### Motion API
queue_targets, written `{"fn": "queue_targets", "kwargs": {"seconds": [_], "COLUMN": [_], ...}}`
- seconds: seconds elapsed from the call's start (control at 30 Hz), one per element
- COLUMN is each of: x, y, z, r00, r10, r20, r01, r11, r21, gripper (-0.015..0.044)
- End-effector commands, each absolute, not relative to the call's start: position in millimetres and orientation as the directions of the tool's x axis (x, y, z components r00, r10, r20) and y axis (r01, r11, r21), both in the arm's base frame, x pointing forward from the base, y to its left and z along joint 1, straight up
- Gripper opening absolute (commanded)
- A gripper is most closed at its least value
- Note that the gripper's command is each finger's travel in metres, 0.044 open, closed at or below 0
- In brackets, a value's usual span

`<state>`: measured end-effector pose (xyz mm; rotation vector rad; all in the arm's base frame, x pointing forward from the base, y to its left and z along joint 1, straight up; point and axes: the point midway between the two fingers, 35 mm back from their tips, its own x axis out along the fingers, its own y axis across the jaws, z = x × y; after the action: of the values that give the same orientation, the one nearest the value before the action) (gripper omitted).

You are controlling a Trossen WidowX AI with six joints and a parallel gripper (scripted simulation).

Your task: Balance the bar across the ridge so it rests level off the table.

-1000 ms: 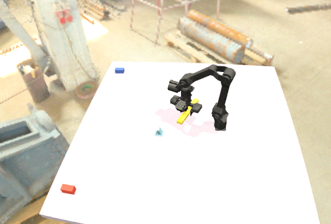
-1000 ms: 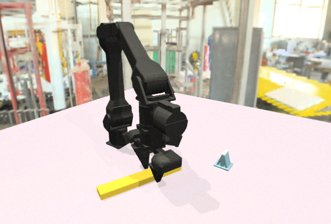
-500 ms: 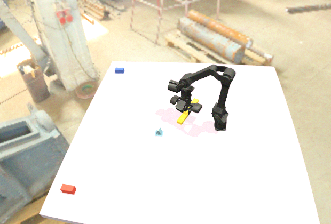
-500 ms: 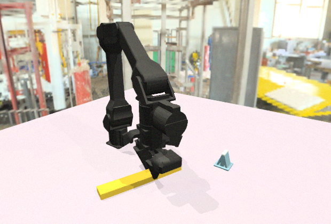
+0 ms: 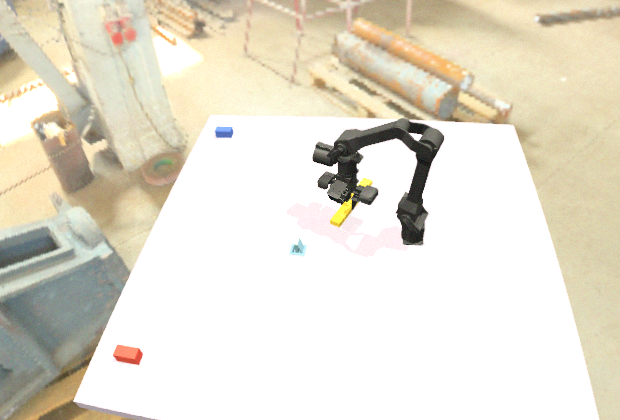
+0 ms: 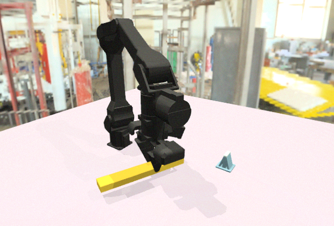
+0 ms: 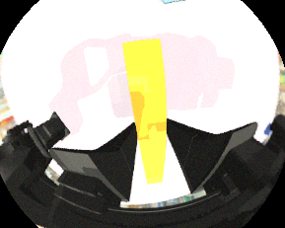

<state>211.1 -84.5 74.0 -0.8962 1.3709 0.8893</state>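
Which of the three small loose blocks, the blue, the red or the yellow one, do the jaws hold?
The long yellow bar: it sits between the jaws, and the others lie apart near table edges.

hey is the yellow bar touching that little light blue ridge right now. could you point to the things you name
Apart. The exterior view shows bare table between the yellow bar (image 5: 342,214) (image 6: 129,174) (image 7: 149,88) and the light blue ridge (image 5: 297,248) (image 6: 227,161).
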Motion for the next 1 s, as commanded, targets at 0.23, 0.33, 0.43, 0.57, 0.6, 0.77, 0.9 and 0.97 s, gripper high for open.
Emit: {"fn": "queue_targets", "kwargs": {"seconds": [0.23,0.33,0.43,0.57,0.6,0.77,0.9,0.97], "x": [213,212,211,209,209,210,220,225], "y": [-86,-85,-85,-84,-84,-83,-78,-76], "z": [104,112,120,130,133,139,142,143], "r00": [0.019,0.019,0.019,0.019,0.019,0.019,0.020,0.020], "r10": [-0.006,-0.006,-0.007,-0.007,-0.007,-0.007,-0.007,-0.007], "r20": [-1.000,-1.000,-1.000,-1.000,-1.000,-1.000,-1.000,-1.000], "r01": [-0.914,-0.914,-0.914,-0.914,-0.914,-0.910,-0.882,-0.866], "r11": [0.406,0.406,0.406,0.405,0.405,0.415,0.471,0.499], "r21": [-0.020,-0.020,-0.020,-0.020,-0.020,-0.020,-0.021,-0.021], "gripper": [0.0000,0.0000,0.0000,0.0000,0.0000,0.0000,0.0000,0.0000]}}
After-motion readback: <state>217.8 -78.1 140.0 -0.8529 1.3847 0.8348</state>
